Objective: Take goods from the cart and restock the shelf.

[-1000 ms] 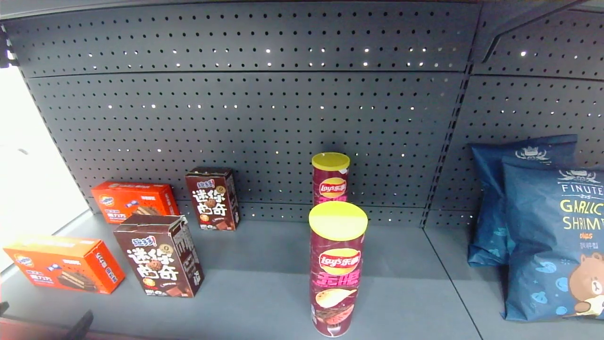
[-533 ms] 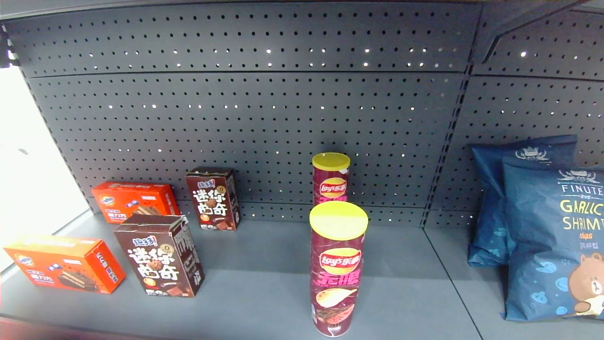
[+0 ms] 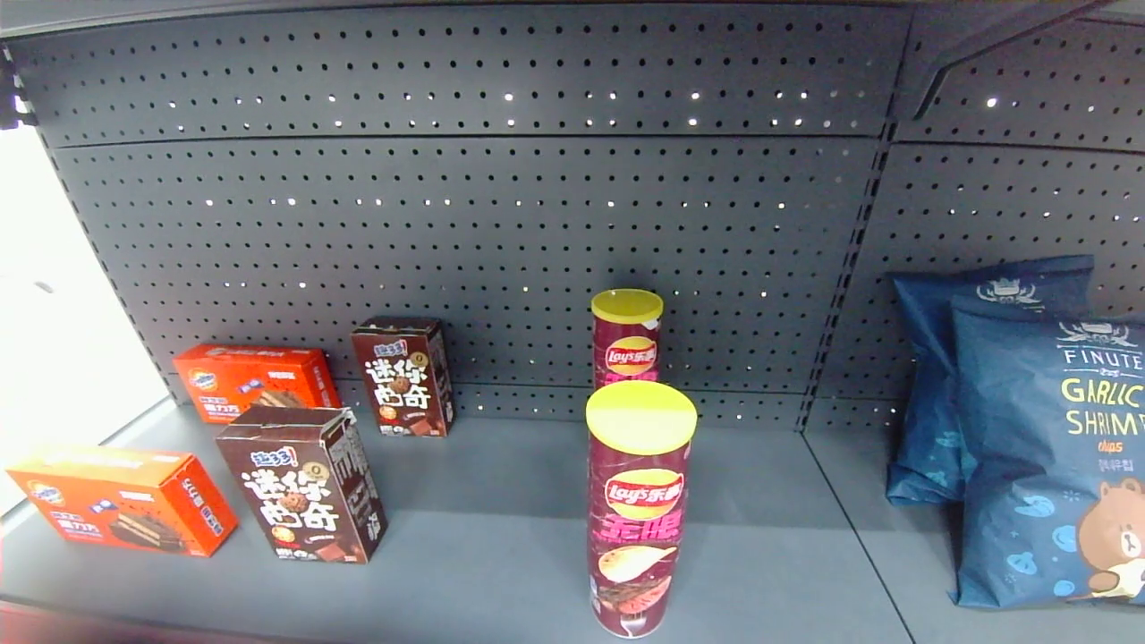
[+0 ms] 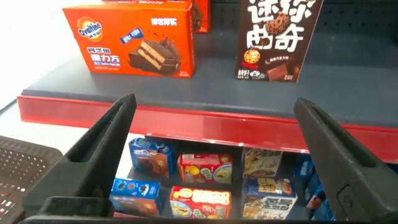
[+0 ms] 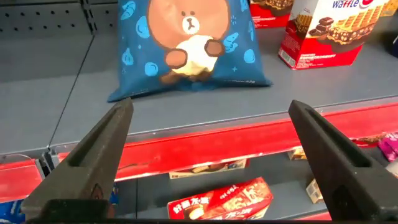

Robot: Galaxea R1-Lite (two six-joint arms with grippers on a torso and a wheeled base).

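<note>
**A:** What stands on the grey metal shelf board [image 3: 501, 537]?

**B:** At the robot's far left there is a flat orange cardboard cake box [image 3: 121, 501] near the front edge. A second orange cake box [image 3: 255, 380] lies behind it, close to the dark perforated back panel [image 3: 447, 224]. Just right of those are two upright dark brown cardboard boxes, the front cookie box [image 3: 304, 487] and the rear cookie box [image 3: 402, 376], well apart from each other.

**A:** And in the middle?

**B:** A tall maroon crisp tube with a yellow plastic lid [image 3: 639, 510] stands upright near the front. A second crisp tube [image 3: 627, 344] of the same kind is straight behind it by the panel. Farther right, a dark blue foil snack bag with a bear picture [image 3: 1047, 465] leans in front of a second blue bag [image 3: 948, 358].

**A:** The left gripper [image 4: 216, 104]?

**B:** Its two black fingers are spread wide with nothing between them (only shelf shows through the gap). It sits in front of the shelf's red front strip [image 4: 186, 127], facing the front orange box and the front cookie box. Small colourful packets [image 4: 199, 186] sit on the level below.

**A:** The right gripper [image 5: 211, 107]?

**B:** It is spread just as wide and holds nothing, in front of the bear-picture bag. A red-and-white wafer box [image 5: 323, 34] stands near that bag.
</note>
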